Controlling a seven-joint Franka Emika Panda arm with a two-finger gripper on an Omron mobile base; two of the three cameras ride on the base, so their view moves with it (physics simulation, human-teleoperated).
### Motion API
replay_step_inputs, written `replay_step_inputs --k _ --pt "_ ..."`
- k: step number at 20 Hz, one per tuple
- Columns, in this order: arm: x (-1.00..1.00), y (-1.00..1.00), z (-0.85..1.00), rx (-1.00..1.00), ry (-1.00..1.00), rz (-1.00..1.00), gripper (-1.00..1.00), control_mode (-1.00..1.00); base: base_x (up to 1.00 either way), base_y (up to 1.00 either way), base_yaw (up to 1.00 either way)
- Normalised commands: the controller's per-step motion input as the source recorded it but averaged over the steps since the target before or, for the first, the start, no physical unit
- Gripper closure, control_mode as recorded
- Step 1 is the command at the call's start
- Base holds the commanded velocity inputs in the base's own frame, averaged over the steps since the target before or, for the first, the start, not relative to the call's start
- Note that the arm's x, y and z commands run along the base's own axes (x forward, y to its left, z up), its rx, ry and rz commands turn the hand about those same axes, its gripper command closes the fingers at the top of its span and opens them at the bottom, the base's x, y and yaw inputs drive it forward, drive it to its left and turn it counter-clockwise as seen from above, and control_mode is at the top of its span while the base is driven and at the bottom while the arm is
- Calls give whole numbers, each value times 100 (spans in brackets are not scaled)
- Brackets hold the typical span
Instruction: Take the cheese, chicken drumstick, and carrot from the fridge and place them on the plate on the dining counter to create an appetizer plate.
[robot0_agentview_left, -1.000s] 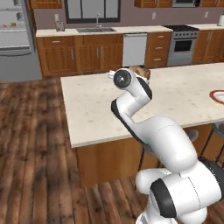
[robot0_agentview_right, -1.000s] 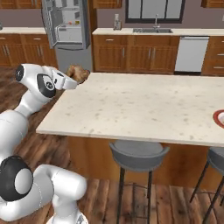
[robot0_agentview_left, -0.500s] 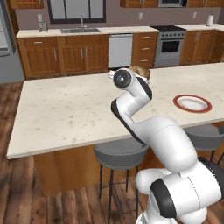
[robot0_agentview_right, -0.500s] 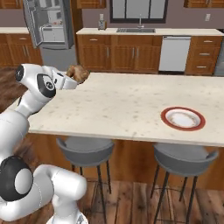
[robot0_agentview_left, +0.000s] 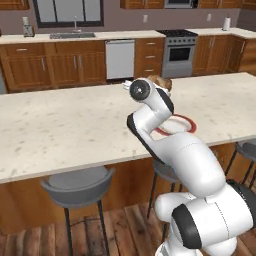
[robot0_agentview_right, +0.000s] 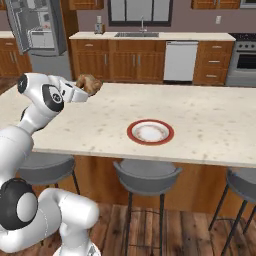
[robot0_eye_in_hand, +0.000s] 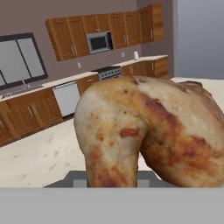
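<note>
My gripper (robot0_agentview_right: 83, 90) is shut on the chicken drumstick (robot0_agentview_right: 89, 83), a lumpy golden-brown piece held above the near-left part of the dining counter (robot0_agentview_right: 215, 120). In the hand view the chicken drumstick (robot0_eye_in_hand: 148, 131) looms large and hides the fingertips. The plate (robot0_agentview_right: 150, 142), white with a broad red rim, lies bare on the counter to the right of the drumstick. In the left base view the drumstick (robot0_agentview_left: 160, 81) peeks over the arm's wrist, and the plate (robot0_agentview_left: 188, 123) is partly hidden behind the arm. The fridge (robot0_agentview_right: 37, 30) stands open at the far left. Cheese and carrot are out of view.
Grey stools (robot0_agentview_right: 147, 176) stand under the counter's near edge, with another stool (robot0_agentview_left: 77, 186) to the left. Along the back wall run wooden cabinets with a sink (robot0_agentview_left: 72, 35), a white dishwasher (robot0_agentview_left: 120, 59) and a stove (robot0_agentview_left: 176, 52).
The base has driven to the right along the island, so the whole scene has slid left. The plate now lies much nearer the arm. The drumstick stays in the gripper.
</note>
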Motion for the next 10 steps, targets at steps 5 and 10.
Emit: replay_step_inputs --k 5,10 --pt "0 0 0 0 0 0 100 100 10 -100 0" --pt "0 0 0 0 0 0 100 100 56 -77 0"
